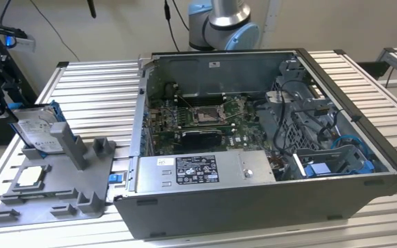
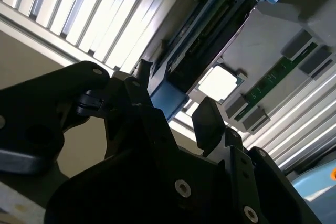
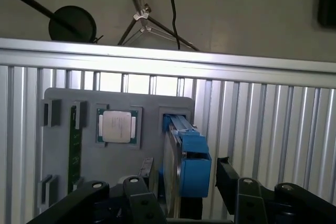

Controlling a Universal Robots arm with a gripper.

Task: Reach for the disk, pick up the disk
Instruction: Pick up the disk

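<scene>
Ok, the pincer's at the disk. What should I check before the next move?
1. The pincer is open: ok.
2. Its fingers straddle the disk, one on each side: ok.
3. The disk stands upright in the gray fixture: ok.
4. The fingers are low enough for a firm grip: cannot tell.
5. The CPU chip lies apart from the fingers: ok.
</scene>
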